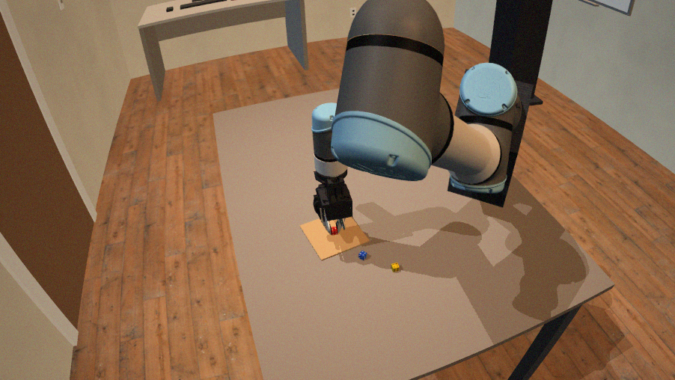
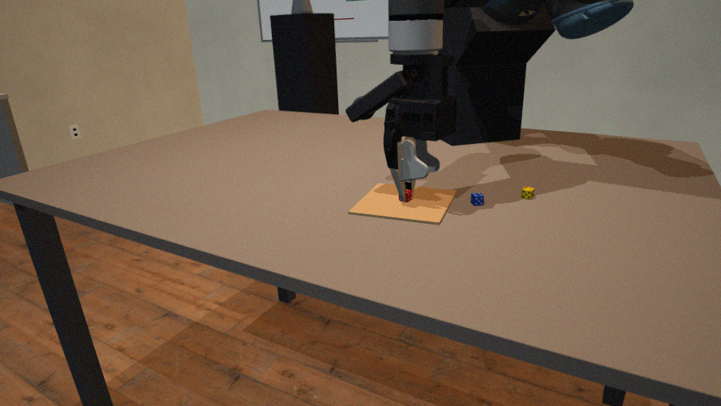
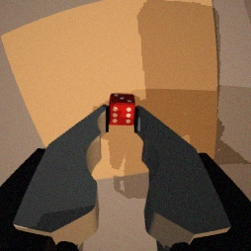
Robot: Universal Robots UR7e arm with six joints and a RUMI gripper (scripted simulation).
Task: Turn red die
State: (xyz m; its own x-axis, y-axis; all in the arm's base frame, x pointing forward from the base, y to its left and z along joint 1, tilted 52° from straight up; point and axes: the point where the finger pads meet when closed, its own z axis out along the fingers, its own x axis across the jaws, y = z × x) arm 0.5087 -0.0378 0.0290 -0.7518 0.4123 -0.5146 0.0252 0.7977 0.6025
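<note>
From the top view the red die [image 1: 334, 230] is mostly hidden between the jaws, and its upper face cannot be read there. Beside the mat [image 1: 321, 242], the blue die [image 1: 362, 254] and yellow die [image 1: 394, 267] are too small for counting pips. The arm's upper part is cut off by the exterior view's edge.
</note>
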